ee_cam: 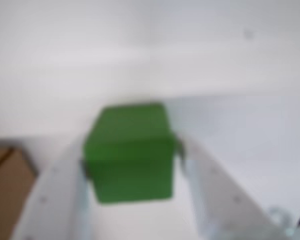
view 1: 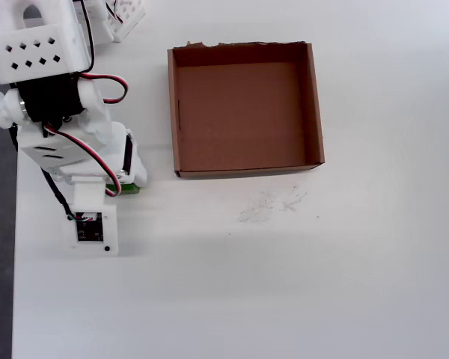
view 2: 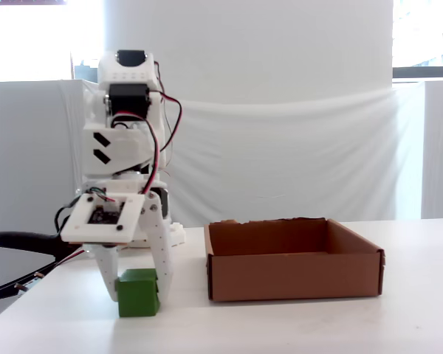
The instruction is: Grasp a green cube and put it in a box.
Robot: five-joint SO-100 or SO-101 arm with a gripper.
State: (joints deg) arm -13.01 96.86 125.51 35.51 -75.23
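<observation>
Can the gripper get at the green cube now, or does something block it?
Probably yes. The gripper already has its fingers on both sides of the cube, which sits on the table. Nothing stands between; the box is apart, to the right in the fixed view.

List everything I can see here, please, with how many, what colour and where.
Small matte green cube: one, green, on the white table between the gripper's fingers, left of the box in the fixed view.
Shallow brown cardboard box: one, brown, empty, upper middle of the table in the overhead view.
Table: one, white, with faint scribble marks below the box.
White cloth backdrop: one, white, behind the table.
Robot arm: one, white with red and black wires, left side.
Gripper: one, white, around the cube.
</observation>
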